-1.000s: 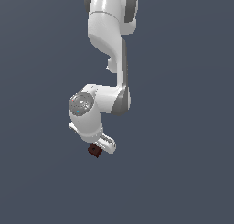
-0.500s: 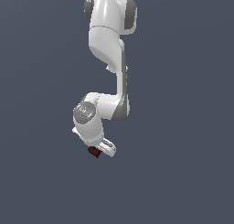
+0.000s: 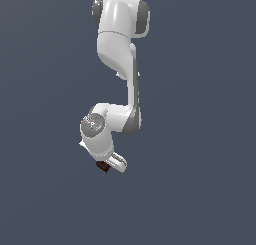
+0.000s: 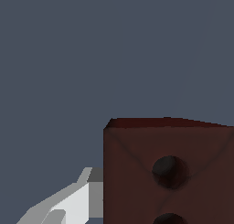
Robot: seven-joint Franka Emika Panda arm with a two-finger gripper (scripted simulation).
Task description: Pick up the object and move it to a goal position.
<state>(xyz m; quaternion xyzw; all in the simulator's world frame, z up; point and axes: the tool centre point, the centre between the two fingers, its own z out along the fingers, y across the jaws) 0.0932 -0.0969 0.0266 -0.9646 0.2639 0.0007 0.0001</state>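
I had my jaws (image 3: 108, 165) closed on the block (image 3: 103, 166), which sat at their tip below my folded arm (image 3: 120, 64), gripped tight, I judged, so I could carry it to the goal.

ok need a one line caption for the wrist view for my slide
Wrist view: dark reddish-brown block with two dark holes at the lower right of the frame, a pale end effector finger beside it, against a plain grey-blue background.
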